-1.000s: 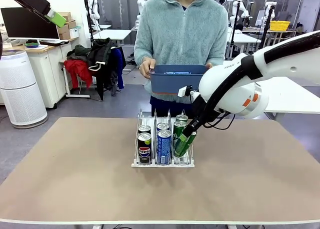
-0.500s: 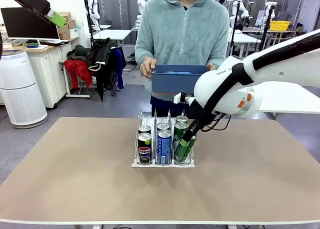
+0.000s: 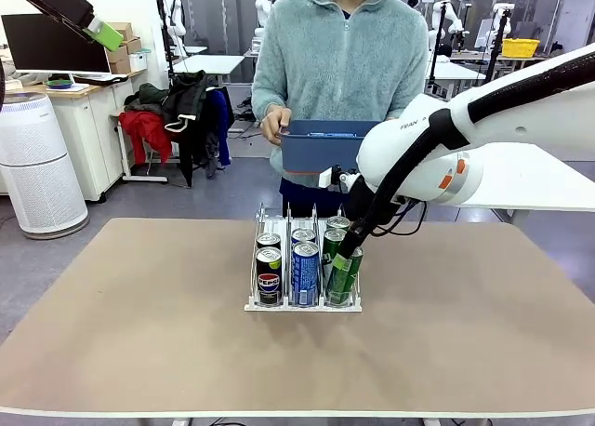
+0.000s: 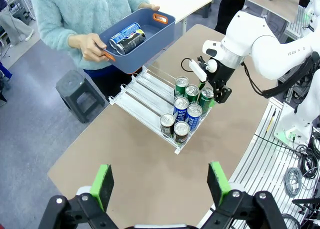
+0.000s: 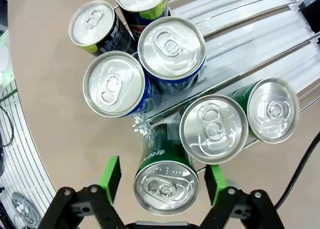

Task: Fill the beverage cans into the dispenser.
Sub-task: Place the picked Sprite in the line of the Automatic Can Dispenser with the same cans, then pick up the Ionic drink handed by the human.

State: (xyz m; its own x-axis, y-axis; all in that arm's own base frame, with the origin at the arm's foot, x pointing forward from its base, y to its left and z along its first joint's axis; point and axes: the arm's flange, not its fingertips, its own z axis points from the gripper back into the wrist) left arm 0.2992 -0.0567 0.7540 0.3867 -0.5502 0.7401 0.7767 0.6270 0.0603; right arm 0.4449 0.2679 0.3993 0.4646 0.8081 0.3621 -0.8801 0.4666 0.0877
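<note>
Cans [image 4: 127, 37] lying inside held blue bin [image 4: 150, 45], left wrist view

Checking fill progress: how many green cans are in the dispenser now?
3, all in the dispenser's right lane: front green can, middle green can behind it, back green can farthest in. None appears hidden.

Blue bin [image 3: 321, 153], green can [image 3: 344, 275], blue can [image 3: 305, 272]

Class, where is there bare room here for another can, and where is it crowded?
Free: the table either side of the dispenser, and all three lanes' far halves, toward the person. Crowded: the lanes' near ends, packed with cans, right gripper around the front green can.
</note>
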